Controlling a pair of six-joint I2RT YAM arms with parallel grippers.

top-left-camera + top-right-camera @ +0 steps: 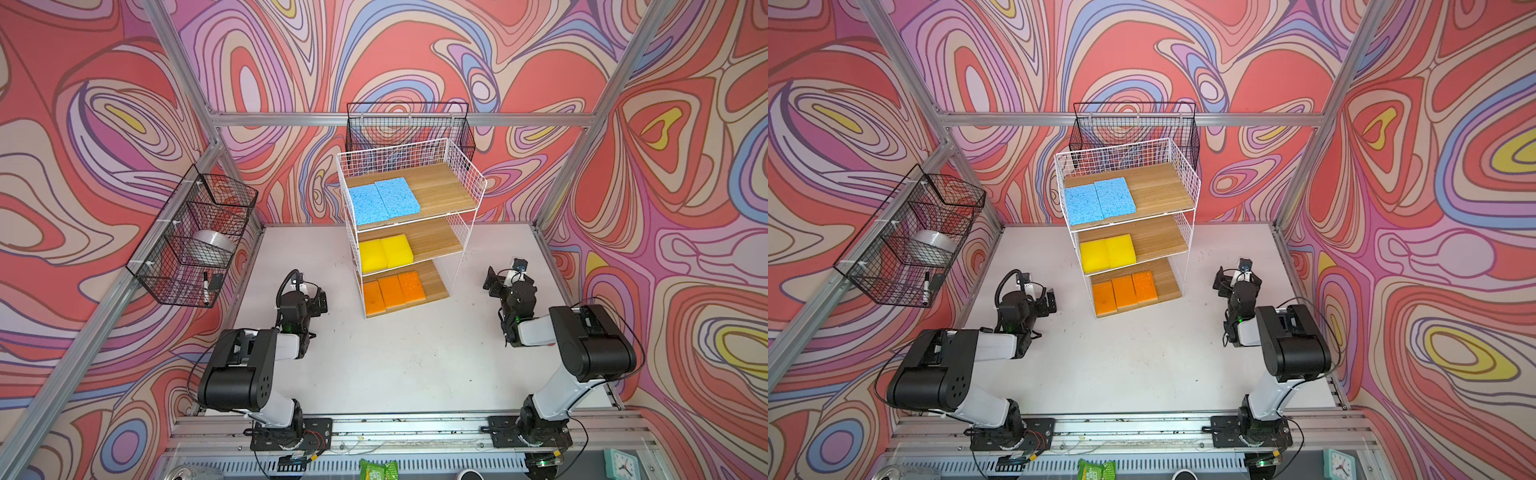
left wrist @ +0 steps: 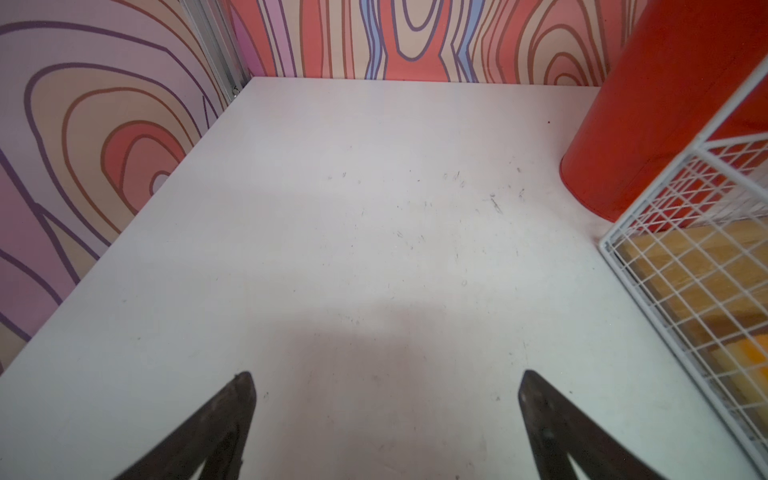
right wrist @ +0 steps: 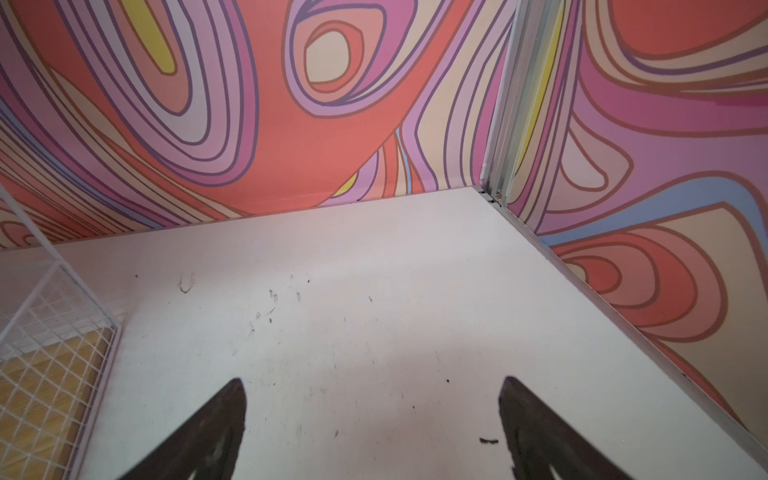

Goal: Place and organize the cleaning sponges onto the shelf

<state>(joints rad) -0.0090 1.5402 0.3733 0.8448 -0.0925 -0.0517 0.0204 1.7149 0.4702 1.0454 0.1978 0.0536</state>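
The shelf (image 1: 444,187) (image 1: 1163,187), a white wire rack with three wooden tiers, stands at the back middle of the table. Two blue cleaning sponges (image 1: 382,199) (image 1: 1100,200) lie side by side on the top tier. A yellow pair (image 1: 385,252) (image 1: 1108,252) is on the middle tier, and three orange ones (image 1: 394,291) (image 1: 1125,291) are on the bottom. My left gripper (image 1: 318,300) (image 2: 386,382) hovers open and empty left of the rack. My right gripper (image 1: 494,282) (image 3: 372,386) stands open and empty to its right. Rack wire (image 2: 685,266) (image 3: 54,332) edges both wrist views.
A black wire basket (image 1: 195,241) on the left wall holds a silver tape roll (image 1: 212,245) and a marker. Another black basket (image 1: 409,129) hangs behind the rack. A red cylinder (image 2: 648,104) stands beside the rack. A clock (image 1: 621,465) and a green packet (image 1: 378,469) lie past the front rail.
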